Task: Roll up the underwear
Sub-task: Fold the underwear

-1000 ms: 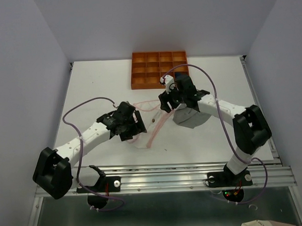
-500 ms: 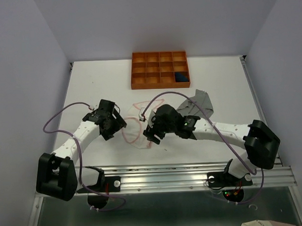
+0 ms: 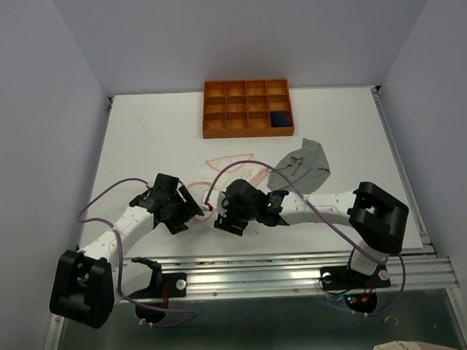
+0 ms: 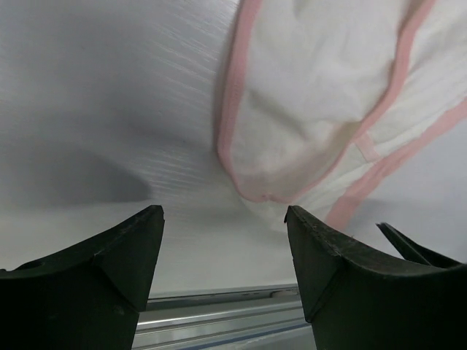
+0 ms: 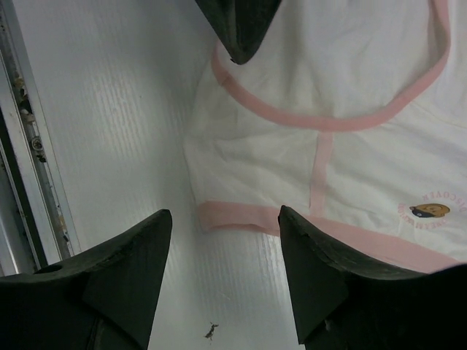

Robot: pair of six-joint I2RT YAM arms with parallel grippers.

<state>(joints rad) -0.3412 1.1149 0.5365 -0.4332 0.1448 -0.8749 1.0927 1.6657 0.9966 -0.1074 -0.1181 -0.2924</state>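
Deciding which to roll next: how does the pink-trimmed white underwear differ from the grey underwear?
Colour: the pink-trimmed white underwear has pink edging and a small round emblem, while the grey underwear looks plain. Pose: the white one lies spread out, mostly flat, and the grey one lies mostly flat with a few folds to its right. Both lie unrolled on the table, and neither is gripped.

The left pincer (image 4: 222,244) and right pincer (image 5: 222,244) hang low, tips angled toward each other, both with jaws spread wide.
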